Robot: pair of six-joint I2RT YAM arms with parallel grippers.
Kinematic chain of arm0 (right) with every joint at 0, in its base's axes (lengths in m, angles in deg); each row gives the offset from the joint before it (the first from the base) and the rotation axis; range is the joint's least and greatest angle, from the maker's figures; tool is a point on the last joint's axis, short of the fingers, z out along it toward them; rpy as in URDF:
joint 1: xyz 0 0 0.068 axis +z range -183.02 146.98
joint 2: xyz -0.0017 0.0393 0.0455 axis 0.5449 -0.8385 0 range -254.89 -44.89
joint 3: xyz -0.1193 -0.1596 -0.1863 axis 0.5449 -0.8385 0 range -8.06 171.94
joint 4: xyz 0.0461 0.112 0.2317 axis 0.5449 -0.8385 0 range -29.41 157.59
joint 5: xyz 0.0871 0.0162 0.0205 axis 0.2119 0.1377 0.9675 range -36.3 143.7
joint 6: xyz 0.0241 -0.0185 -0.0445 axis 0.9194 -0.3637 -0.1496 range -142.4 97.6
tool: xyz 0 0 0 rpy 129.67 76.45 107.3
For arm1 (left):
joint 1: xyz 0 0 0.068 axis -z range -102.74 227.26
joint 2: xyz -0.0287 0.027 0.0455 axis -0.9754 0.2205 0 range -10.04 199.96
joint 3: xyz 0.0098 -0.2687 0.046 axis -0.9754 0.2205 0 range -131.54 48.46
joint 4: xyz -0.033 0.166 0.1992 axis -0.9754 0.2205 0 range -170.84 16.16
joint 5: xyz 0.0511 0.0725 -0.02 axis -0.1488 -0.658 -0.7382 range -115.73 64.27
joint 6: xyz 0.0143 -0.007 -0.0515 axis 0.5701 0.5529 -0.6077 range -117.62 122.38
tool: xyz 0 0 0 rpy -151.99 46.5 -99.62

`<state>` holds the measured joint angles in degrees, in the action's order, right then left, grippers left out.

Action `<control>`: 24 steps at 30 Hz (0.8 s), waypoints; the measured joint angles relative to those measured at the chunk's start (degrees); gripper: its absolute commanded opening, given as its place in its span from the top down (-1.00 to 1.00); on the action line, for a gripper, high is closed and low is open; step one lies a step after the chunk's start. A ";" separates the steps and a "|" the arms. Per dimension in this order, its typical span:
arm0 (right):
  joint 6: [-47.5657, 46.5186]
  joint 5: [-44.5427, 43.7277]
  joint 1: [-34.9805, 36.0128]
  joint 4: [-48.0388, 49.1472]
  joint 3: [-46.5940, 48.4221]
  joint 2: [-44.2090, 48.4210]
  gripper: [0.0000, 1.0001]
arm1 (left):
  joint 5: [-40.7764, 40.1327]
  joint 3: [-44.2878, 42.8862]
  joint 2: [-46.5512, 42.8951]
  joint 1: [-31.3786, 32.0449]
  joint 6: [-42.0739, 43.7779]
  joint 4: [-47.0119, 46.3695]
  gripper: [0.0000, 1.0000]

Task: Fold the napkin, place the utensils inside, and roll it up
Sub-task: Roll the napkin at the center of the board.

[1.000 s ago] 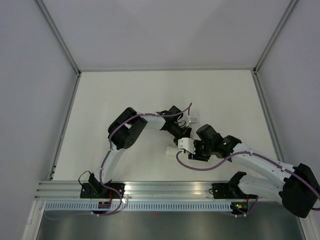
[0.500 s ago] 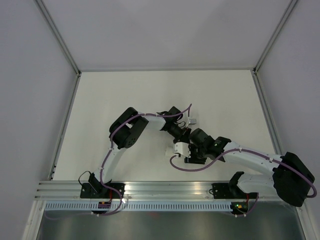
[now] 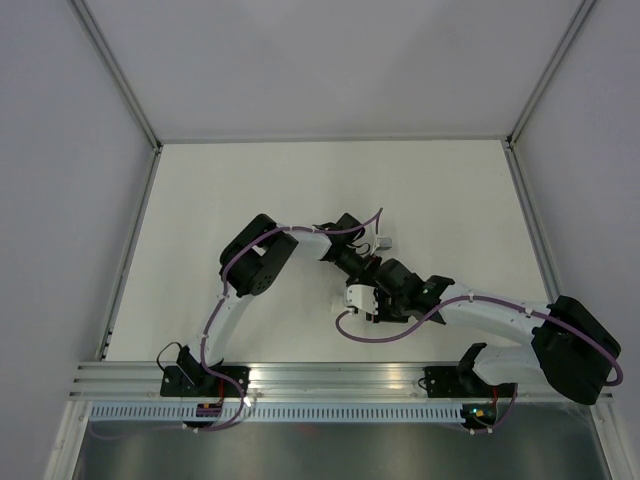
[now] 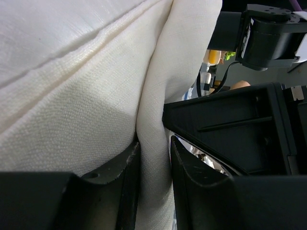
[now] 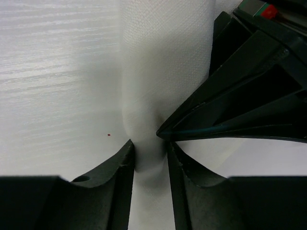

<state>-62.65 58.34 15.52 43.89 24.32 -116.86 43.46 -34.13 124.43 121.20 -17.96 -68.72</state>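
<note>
Napkin (image 4: 91, 91): a soft white woven cloth. It is gathered into a raised ridge near the middle of the table (image 3: 250, 190), where the two arms meet. From above we cannot tell it from the white tabletop. Both wrist views show it close up.

Handling. We judge the cloth light, limp and without stiffness. It creases sharply at each pinch and should sag wherever it is unsupported. The weave looks matte, so slip between the pads is unlikely. A shallow pinch could pull free if the arms draw apart unevenly. The cloth is not fragile, but its layers may separate, so a hold should take in every layer of a fold.

Grip state. The left gripper (image 4: 154, 148) is clenched on an upright fold of napkin, and cloth fills the gap between its fingers. The right gripper (image 5: 149, 148) clamps a narrow pleat of the same cloth. The two grippers stand just beside each other on one ridge.

Where to hold. Holds this close together control only a short span. For folding and rolling we advise taking an edge or a corner, with the two holds set well apart.

Utensils: we cannot identify them. A glint under the right gripper in the left wrist view is too small to name.
</note>
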 measured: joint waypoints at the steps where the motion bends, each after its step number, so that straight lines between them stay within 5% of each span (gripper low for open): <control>1: -0.02 -0.11 0.00 0.15 -0.02 0.00 0.31 | 0.04 0.00 0.00 -0.02 -0.02 0.00 0.26; 5: -0.24 -0.48 0.00 0.70 -0.13 0.02 0.60 | 0.44 0.07 -0.02 -0.28 -0.92 -0.42 0.15; 12: -1.33 2.08 -1.53 0.24 0.28 -0.20 0.62 | 0.04 2.21 -1.20 -1.38 -4.44 -4.33 0.12; 24: -6.45 16.11 -11.76 -9.84 9.09 -8.44 0.65 | -11.93 16.81 -15.13 -10.69 -17.14 -26.86 0.12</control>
<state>-69.10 74.45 3.76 34.05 33.41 -125.29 31.53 -17.32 109.31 110.52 -35.09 -95.59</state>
